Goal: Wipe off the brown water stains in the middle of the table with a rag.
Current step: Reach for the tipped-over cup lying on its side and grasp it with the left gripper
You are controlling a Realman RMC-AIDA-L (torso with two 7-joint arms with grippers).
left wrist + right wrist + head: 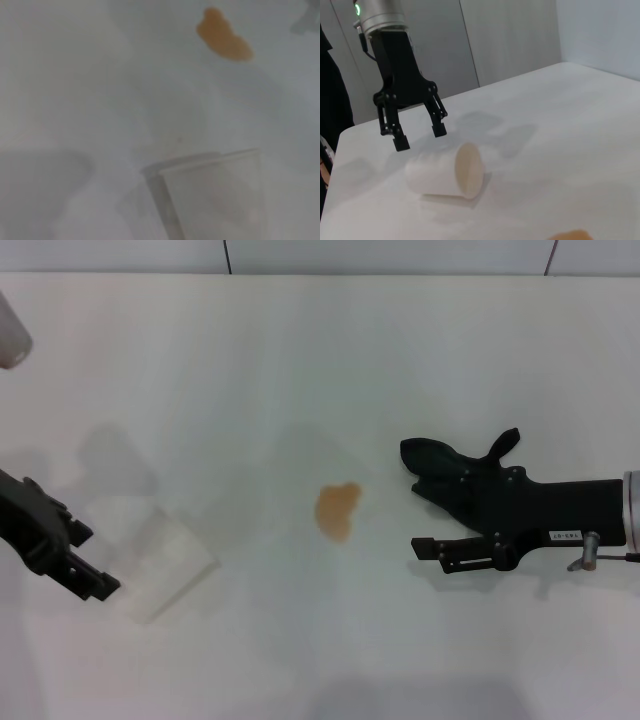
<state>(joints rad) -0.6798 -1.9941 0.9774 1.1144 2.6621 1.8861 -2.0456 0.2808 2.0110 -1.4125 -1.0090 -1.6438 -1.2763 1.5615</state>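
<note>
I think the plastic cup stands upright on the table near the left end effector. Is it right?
Not quite. The cup lies on its side on the table, near the open left end effector; the right wrist view shows this.

One table. One brown stain. One black rag, at the right end effector. One white cup on its side, beside the left end effector. Two end effectors.
</note>
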